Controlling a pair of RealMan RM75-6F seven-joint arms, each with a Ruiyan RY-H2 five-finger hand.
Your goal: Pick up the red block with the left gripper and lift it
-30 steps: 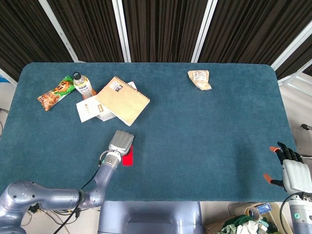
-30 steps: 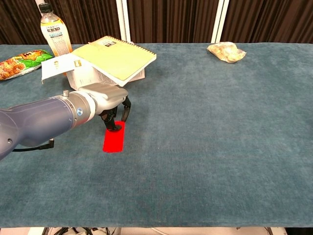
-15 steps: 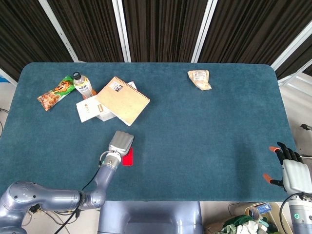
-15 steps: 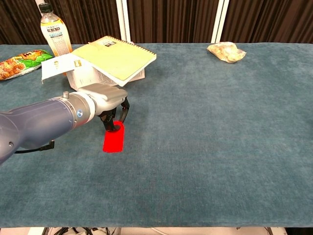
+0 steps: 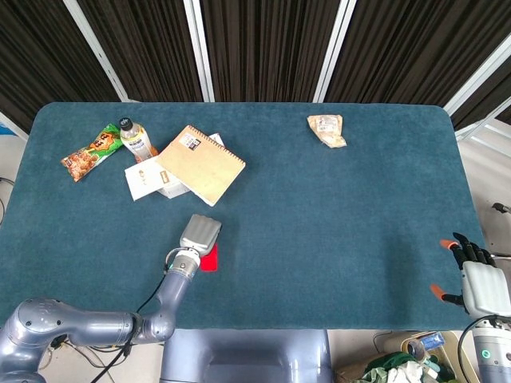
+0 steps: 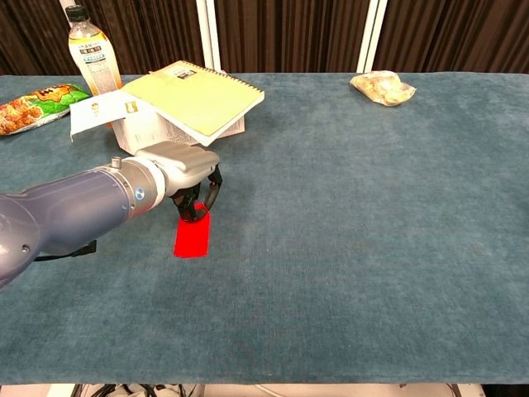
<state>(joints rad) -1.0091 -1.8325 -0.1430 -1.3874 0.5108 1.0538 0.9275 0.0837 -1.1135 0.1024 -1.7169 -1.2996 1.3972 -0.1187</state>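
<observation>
Blue table (image 5: 335, 215): red block (image 6: 193, 238) flat at lower left of centre, left hand (image 6: 187, 178) curled down onto its far end, fingertips touching; right hand (image 5: 477, 279) at lower right edge, fingers spread, empty.

— Where is the left hand (image 6: 183, 174)?

— Low over the near-left part of the tabletop (image 6: 372, 207), palm down, its dark fingers (image 6: 198, 203) curled downward with the tips bunched together. The grey forearm runs in from the near-left edge, almost level with the surface.

— Does it hold anything?

— The chest view doesn't make that clear; the fingertips are at the surface.

— And the right hand (image 5: 479, 281)?

— Parked off the near-right corner, well apart from the left, fingers spread and holding nothing.
</observation>
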